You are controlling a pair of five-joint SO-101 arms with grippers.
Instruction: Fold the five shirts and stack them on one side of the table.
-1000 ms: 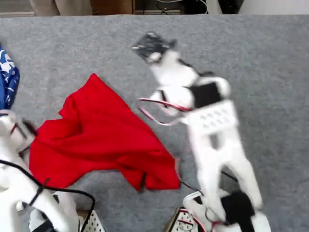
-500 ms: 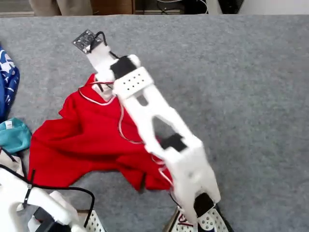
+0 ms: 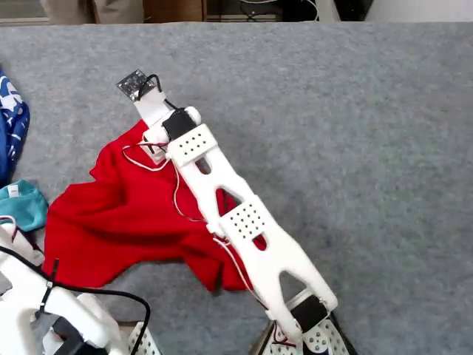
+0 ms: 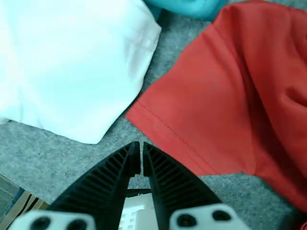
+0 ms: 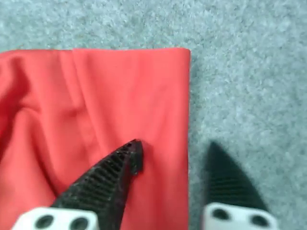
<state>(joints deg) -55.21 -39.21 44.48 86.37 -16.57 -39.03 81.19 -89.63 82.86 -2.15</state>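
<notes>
Bright red shirt (image 3: 126, 214) on the grey felt table (image 3: 369, 111)! Teal shirt (image 3: 22, 207) at nine o'clock, blue shirt (image 3: 11, 122) with white print at ten, a plain white shirt (image 4: 62, 62), and a white arm (image 3: 244, 222).

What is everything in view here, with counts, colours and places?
red shirt: 1, red, crumpled at the table's centre-left
blue shirt: 1, blue with white pattern, at the table's left edge
teal shirt: 1, teal, left edge, beside the red shirt
white shirt: 1, white, beside the red shirt's hem
table: 1, grey covering, under everything
left end effector: 1, black, shut, over the table between the white and red shirts
right end effector: 1, black, open, straddling the red shirt's edge near a corner
</notes>
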